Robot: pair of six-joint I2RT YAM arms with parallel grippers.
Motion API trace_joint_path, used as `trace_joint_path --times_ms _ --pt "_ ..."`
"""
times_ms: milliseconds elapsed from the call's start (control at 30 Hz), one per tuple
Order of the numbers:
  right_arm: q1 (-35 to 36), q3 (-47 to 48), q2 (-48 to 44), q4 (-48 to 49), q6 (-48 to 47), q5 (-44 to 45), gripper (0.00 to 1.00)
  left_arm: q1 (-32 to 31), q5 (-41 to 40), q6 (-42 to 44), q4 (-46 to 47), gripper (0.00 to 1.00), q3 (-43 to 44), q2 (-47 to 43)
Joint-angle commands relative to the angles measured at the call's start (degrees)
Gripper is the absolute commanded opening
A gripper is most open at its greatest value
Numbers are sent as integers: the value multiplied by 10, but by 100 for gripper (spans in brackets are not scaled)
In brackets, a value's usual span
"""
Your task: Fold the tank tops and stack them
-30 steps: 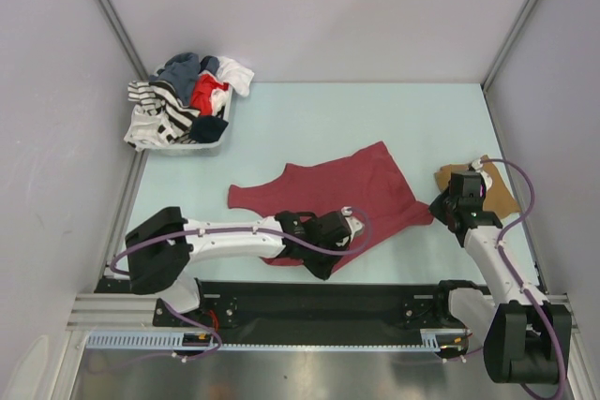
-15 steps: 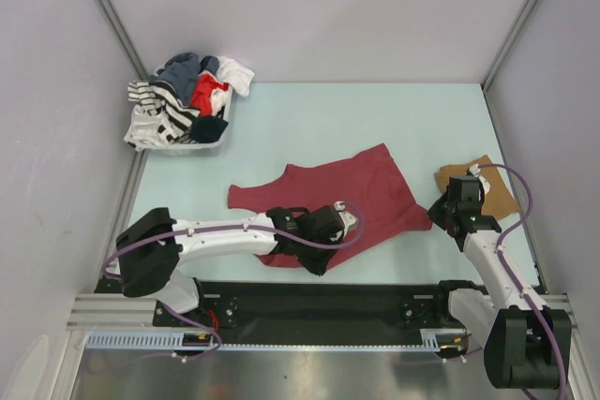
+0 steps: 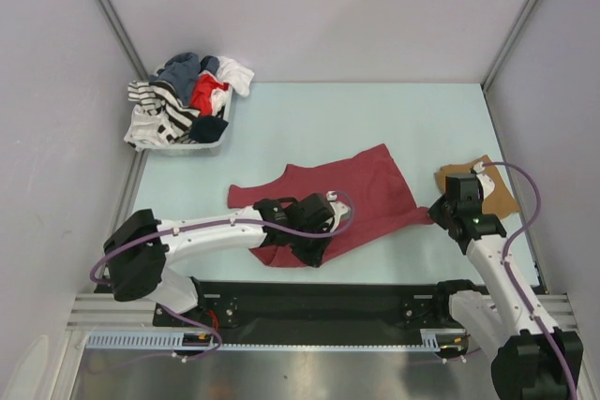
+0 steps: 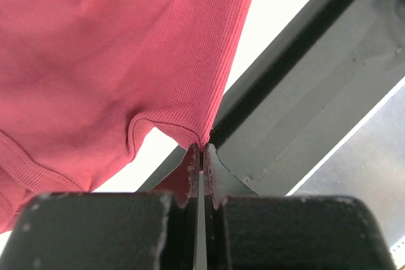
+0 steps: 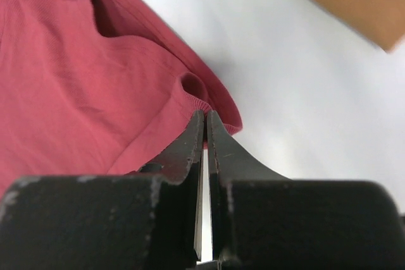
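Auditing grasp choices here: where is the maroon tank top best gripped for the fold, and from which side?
Pinch its hemmed edge at the two near corners, coming in low from outside the cloth. The maroon tank top lies mostly flat, so only its rim offers a bite. The left gripper and the right gripper are each shut on such a corner.

Overhead wide; wrist views close, share maroon top (image 3: 366,185).

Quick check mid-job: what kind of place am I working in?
Probably a lab test cell, not a home: plain panel walls on metal framing, a pale table with the maroon tank top, and a basket of mixed clothes.
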Motion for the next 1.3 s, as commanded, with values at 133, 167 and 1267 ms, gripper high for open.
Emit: trace_joint_path --times_ms 133,167,1267 --pt "11 11 -58 -54 63 35 0 -5 9 11 -12 0 3 -20" --pt "11 21 -60 -54 63 41 0 -4 3 11 -20 0 12 -42" --pt "129 620 49 -75 -51 2 0 82 -225 90 -320 0 542 -216"
